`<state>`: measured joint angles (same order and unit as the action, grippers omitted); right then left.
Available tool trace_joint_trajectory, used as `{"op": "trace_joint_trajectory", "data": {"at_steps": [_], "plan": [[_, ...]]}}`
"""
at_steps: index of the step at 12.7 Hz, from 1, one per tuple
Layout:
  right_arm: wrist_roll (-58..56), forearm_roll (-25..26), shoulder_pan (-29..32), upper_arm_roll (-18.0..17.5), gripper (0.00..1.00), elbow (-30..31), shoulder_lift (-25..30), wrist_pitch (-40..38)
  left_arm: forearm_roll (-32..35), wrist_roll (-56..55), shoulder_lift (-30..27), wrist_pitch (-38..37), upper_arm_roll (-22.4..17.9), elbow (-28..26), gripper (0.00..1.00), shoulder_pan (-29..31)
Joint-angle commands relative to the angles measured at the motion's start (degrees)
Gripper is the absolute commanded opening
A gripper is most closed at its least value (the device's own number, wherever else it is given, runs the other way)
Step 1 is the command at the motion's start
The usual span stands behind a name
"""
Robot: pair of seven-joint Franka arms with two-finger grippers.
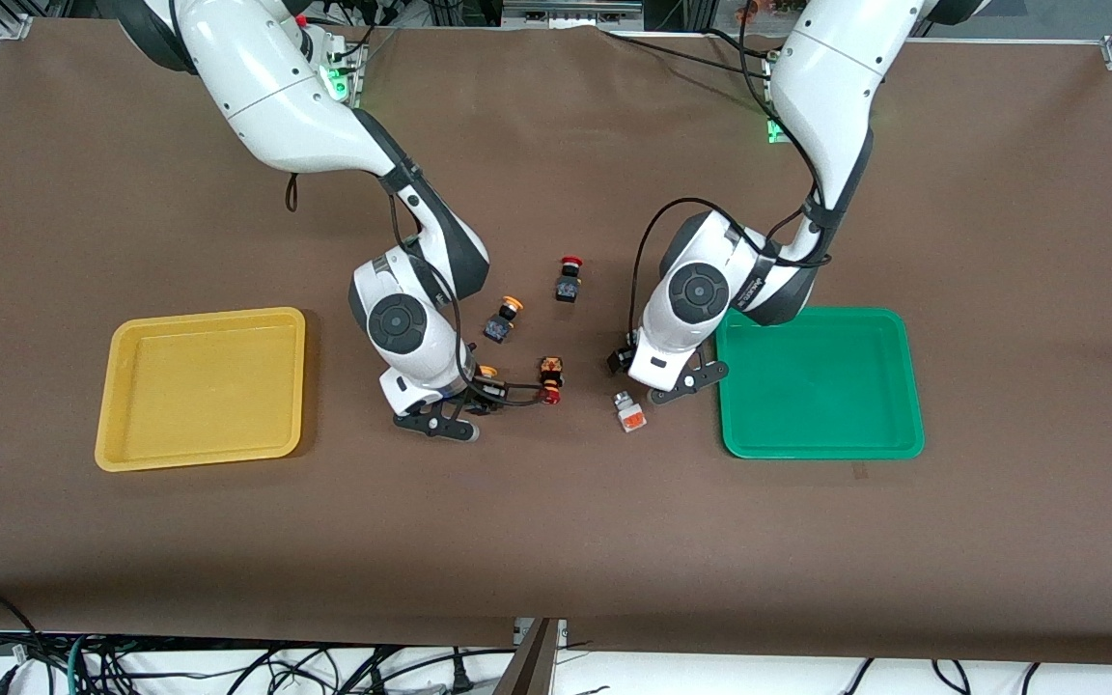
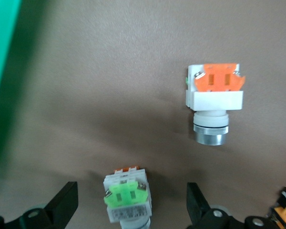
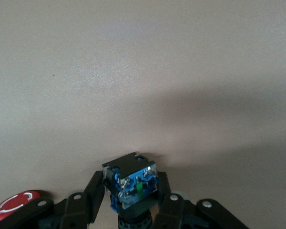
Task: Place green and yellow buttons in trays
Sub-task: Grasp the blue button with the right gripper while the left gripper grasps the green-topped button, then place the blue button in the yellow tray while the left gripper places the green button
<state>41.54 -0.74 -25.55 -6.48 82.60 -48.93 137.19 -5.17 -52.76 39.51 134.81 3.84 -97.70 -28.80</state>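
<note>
**Two trays bare, buttons clustered mid-table**

A brown cloth-covered table (image 1: 556,541) carries two shallow rounded-rectangular plastic trays: the yellow tray (image 1: 201,454) toward the right arm's end and the green tray (image 1: 821,446) toward the left arm's end. Neither holds anything.

Between them lie the buttons. Two black-bodied yellow-capped buttons show: one (image 1: 504,318) lies free on its side on the cloth, the other (image 3: 132,183) is clamped in the right gripper (image 1: 448,422), low over the cloth near the middle of the table, its blue-and-black terminal end toward the wrist camera. Two whitish square-bodied buttons: the orange-faced one (image 2: 213,95) lies on its side, its long axis along the cloth, metal collar pointing away from its orange end; the green-faced one (image 2: 127,200) lies on the cloth between the spread, empty fingers (image 2: 62,205) of the left gripper (image 1: 678,382), which hangs low beside the green tray. Two red mushroom-capped black buttons (image 1: 569,279) (image 1: 550,379) sit nearby.
</note>
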Motion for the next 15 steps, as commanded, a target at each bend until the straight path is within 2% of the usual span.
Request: {"op": "trace_joint_trajectory", "data": {"at_steps": [1,2,4,6,8,11,13,15], "plan": [[-1.8,1.3,0.8,-0.3,0.15,0.9,2.0,-3.4,0.1,-0.9,-0.8,3.6,-0.8,-3.5,0.8,-1.3],[-2.9,1.3,1.1,0.0,0.12,0.9,2.8,-5.1,0.1,-0.8,-0.9,3.5,-0.8,-4.1,0.62,-1.6],[-7.8,1.1,2.5,0.3,0.12,0.9,5.5,-10.6,0.1,-0.7,-1.1,3.5,-0.8,-4.1,0.26,-1.7],[-15.7,0.9,5.4,0.5,0.12,1.1,9.1,-18.5,0.1,0.0,-2.2,2.2,-0.8,-3.7,0.12,-1.3],[-26.5,0.9,9.3,1.3,0.12,4.1,13.2,-23.5,0.5,0.3,-5.5,-4.6,-1.3,-2.8,0.1,-0.8],[-42.0,0.8,12.4,6.3,0.14,14.8,18.6,-21.0,1.6,7.0,-8.9,-17.4,-1.5,2.1,0.1,4.7],[-51.3,0.8,14.0,9.4,0.2,20.6,19.7,-16.1,1.7,17.0,-8.8,-20.0,-1.5,3.6,0.12,10.1],[-57.6,0.6,16.1,10.2,0.33,22.3,19.2,-13.4,4.4,25.8,-7.4,-19.9,-1.4,2.6,0.12,15.6]]}}
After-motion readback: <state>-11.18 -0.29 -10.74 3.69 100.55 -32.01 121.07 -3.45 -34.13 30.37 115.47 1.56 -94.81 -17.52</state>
